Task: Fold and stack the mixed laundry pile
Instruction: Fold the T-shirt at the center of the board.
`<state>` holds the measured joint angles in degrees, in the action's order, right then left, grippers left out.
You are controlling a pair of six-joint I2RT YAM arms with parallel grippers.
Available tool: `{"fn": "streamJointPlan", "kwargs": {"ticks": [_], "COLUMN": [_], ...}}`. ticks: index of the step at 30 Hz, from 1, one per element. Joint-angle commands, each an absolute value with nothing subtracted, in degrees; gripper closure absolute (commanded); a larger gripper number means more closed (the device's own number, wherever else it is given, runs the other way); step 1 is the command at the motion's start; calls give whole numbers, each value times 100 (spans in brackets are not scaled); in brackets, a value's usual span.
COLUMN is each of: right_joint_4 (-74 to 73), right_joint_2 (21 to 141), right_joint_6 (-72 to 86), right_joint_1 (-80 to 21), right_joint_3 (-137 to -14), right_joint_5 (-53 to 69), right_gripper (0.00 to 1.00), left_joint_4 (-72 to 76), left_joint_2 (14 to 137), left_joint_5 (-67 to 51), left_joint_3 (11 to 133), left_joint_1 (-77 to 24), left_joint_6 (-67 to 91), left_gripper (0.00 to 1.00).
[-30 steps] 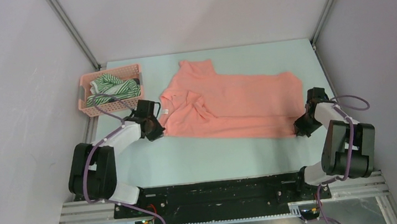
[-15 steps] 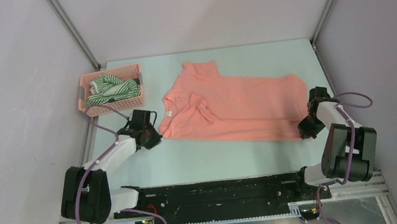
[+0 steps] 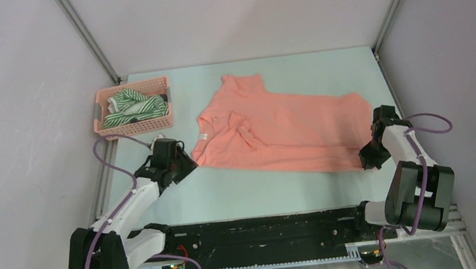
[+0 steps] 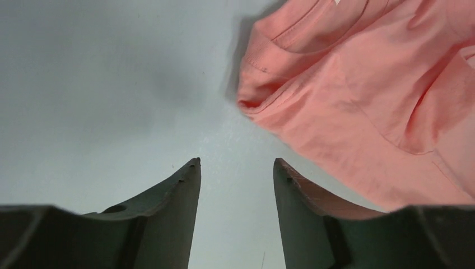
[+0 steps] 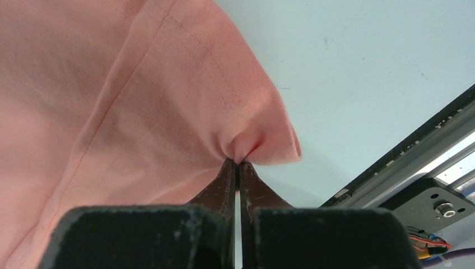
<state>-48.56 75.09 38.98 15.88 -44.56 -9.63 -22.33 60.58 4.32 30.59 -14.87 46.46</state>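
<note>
Your right gripper [image 5: 238, 163] pinches a hem corner of the pink shirt [image 3: 281, 126], which lies spread on the table [image 3: 228, 195]. Your left gripper [image 4: 236, 165] stands parted and empty, just beside the shirt's shoulder edge. Striped garment [image 3: 131, 105] sits in the basket [image 3: 134, 125].

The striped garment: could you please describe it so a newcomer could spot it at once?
On the pale green table, look to the far left corner, where a pink lattice basket stands. The striped garment lies crumpled inside it. Unlike the plain salmon-pink shirt spread on the table, it carries green and white stripes.
</note>
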Motion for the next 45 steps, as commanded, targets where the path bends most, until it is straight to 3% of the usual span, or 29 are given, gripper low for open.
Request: {"fn": "streamJointPlan", "kwargs": {"ticks": [1,7,12,16,21,23,37,42,45], "right_joint_4": [-4921,-4800,-4737,-4684,-4635,-4666,-5786,-6024,-6072], "right_joint_2": [7461,7367,7462,7532,7636,7631,7358,7238,7207], "right_joint_6": [3933,3854,3832,3813,3819,3837,3723,3857,3876], "right_joint_1": [1609,1617,1617,1617,1642,1643,1661,1636,1634], "right_joint_3": [-4508,-4500,-4500,-4500,-4500,-4511,-4930,-4887,-4896], "right_joint_5": [-1087,-1090,-1125,-1172,-1109,-1059,-819,-822,-842], "right_gripper": [100,100,100,100,100,100,100,100,91], "left_joint_4": [-1622,-1068,-744,-657,-740,-979,-2656,-2949,-3171], "left_joint_2": [6307,7104,7706,8021,8112,8018,5692,4991,4617], "left_joint_5": [522,504,411,376,396,502,1605,1503,1438], "left_joint_3": [3153,3266,3347,3453,3435,3429,2498,2161,2105], "left_joint_1": [-1512,-1444,-1399,-1373,-1355,-1343,-1332,-1333,-1330], "left_joint_6": [4583,4609,4666,4643,4624,4612,5066,5157,5110], "left_gripper": [42,38,42,61,96,99,100,100,100]}}
